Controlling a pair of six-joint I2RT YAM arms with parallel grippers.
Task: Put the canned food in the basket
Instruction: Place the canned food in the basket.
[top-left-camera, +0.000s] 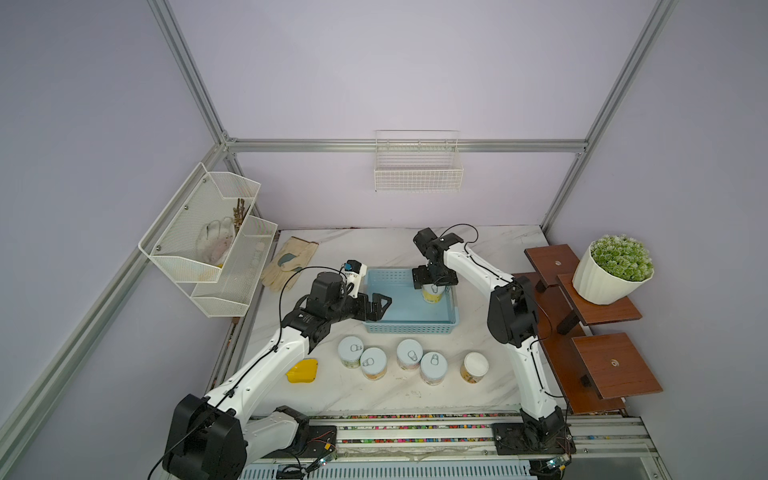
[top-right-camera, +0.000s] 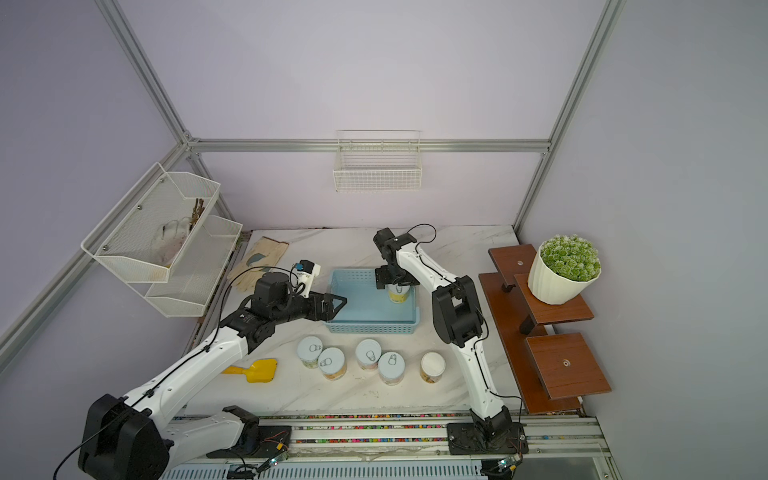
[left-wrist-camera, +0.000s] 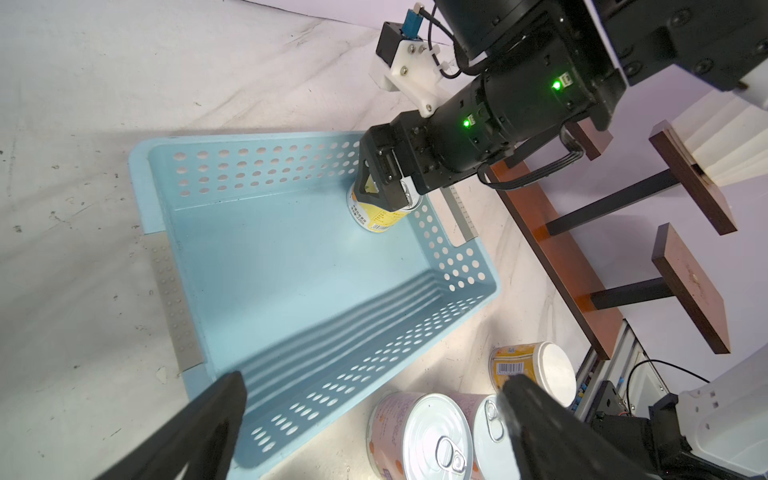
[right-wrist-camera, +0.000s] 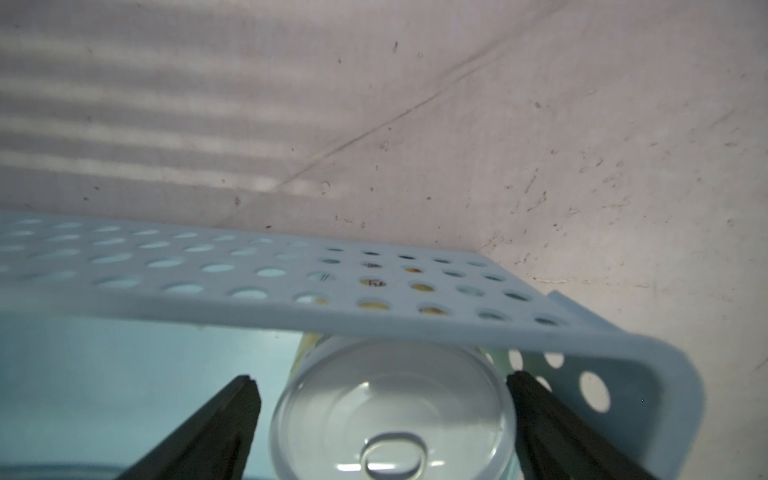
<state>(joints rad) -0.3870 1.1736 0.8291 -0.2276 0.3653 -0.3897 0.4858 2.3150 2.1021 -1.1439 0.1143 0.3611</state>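
The light blue basket (top-left-camera: 409, 328) (top-right-camera: 370, 328) (left-wrist-camera: 332, 374) (right-wrist-camera: 249, 286) sits mid-table. One canned food tin (top-left-camera: 432, 294) (top-right-camera: 398, 296) (left-wrist-camera: 376, 216) (right-wrist-camera: 390, 399) stands upright inside its far right corner. My right gripper (top-left-camera: 434, 287) (top-right-camera: 398, 286) (left-wrist-camera: 386, 199) (right-wrist-camera: 382, 380) straddles that tin from above, open, with a gap showing beside one finger. Several more tins (top-left-camera: 409, 353) (top-right-camera: 332, 362) (left-wrist-camera: 419, 436) stand in a row in front of the basket, the rightmost one (top-left-camera: 474, 366) with a plain top. My left gripper (top-left-camera: 380, 307) (top-right-camera: 336, 308) (left-wrist-camera: 372, 380) hovers open and empty over the basket's near left corner.
A yellow scoop (top-left-camera: 303, 371) lies front left and a glove (top-left-camera: 289, 262) at the back left. On the right, brown wooden steps (top-left-camera: 615, 365) carry a white plant pot (top-left-camera: 611, 270). A mesh rack (top-left-camera: 208, 237) hangs on the left wall and a wire basket (top-left-camera: 417, 166) on the back wall.
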